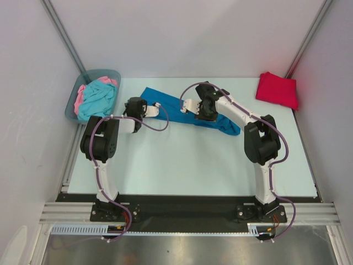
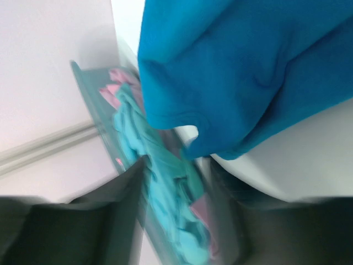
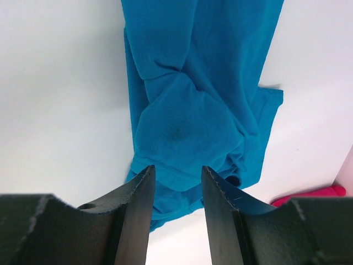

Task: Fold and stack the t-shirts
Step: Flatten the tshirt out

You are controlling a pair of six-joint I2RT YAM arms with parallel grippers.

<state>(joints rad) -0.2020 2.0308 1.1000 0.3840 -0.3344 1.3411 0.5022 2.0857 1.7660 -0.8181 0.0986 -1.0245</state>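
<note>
Find deep blue soft cloth t-shirt (image 1: 171,102) crumpled mid-frame on pale counter (image 1: 182,160). Note left fingers (image 2: 105,215) parted at its left end, empty; right fingers (image 3: 132,215) half-parted above its middle, gripping nothing. Expect limp, light, draping cloth; pinch corners at hem or shoulders.

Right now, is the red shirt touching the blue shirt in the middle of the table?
Apart. The top view shows the red shirt folded in the far right corner, with bare table between it and the blue shirt.
</note>
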